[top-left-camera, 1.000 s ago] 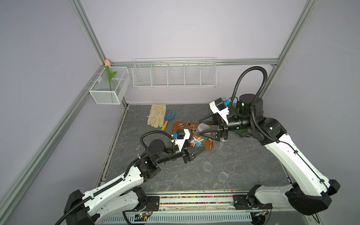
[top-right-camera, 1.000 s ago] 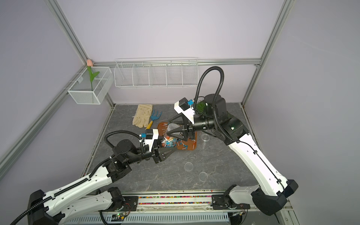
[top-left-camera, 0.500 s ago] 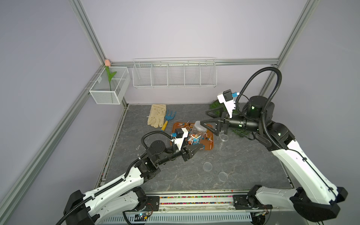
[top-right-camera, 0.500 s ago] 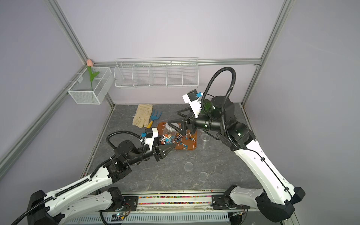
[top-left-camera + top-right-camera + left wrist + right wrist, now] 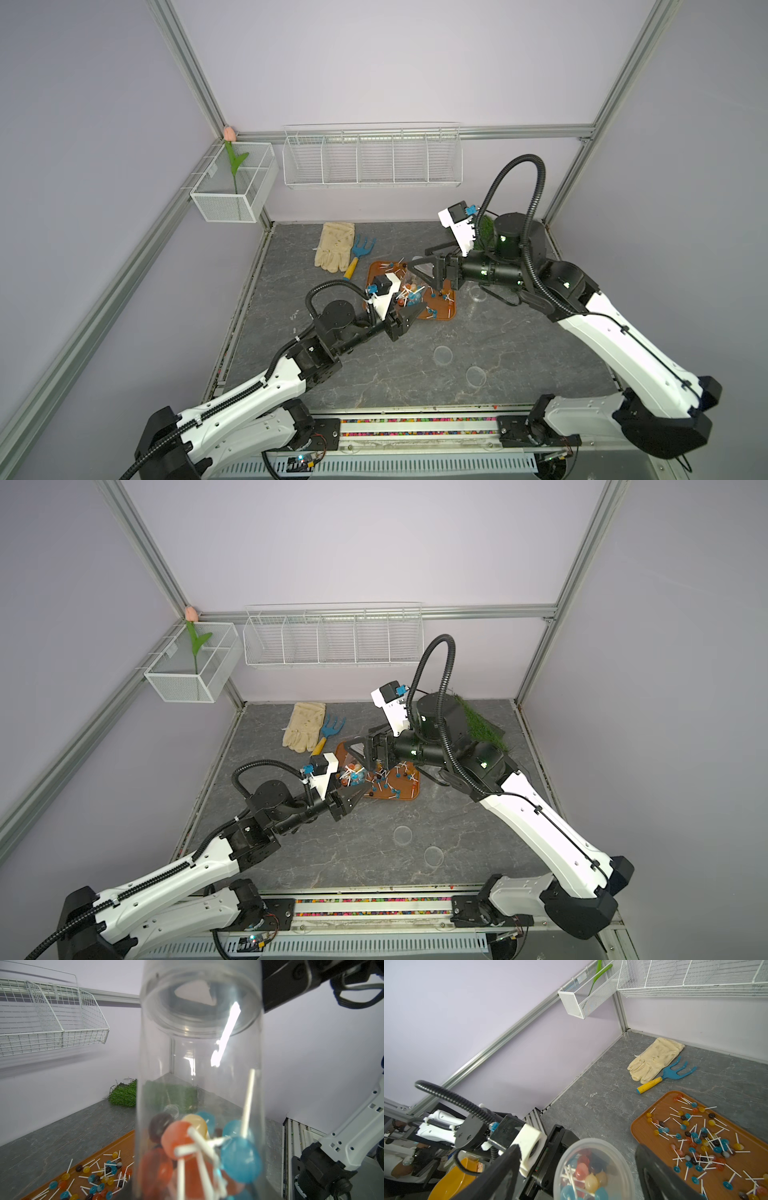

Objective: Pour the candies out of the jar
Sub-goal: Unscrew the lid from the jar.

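Lilac-walled cell, grey stone-look tabletop (image 5: pixel 374 374). The left tool (image 5: pixel 411 311) is clamped near the closed end of the clear jar (image 5: pixel 199 1064). The right tool (image 5: pixel 577 1149) stands spread either side of its mouth. The candies (image 5: pixel 239 1157) sit inside, over the brown tray (image 5: pixel 643 1126). The jar is probably light, slick and slightly squeezable, so grip it mid-body.

A cream glove (image 5: pixel 334 246) lies just beside a blue, yellow-handled hand rake (image 5: pixel 360 255).

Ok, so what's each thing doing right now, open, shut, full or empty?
left gripper: shut on the jar.
jar: lid still on, some candies inside.
right gripper: open, jaws either side of the jar's mouth.
tray: lying flat, many candies scattered on it.
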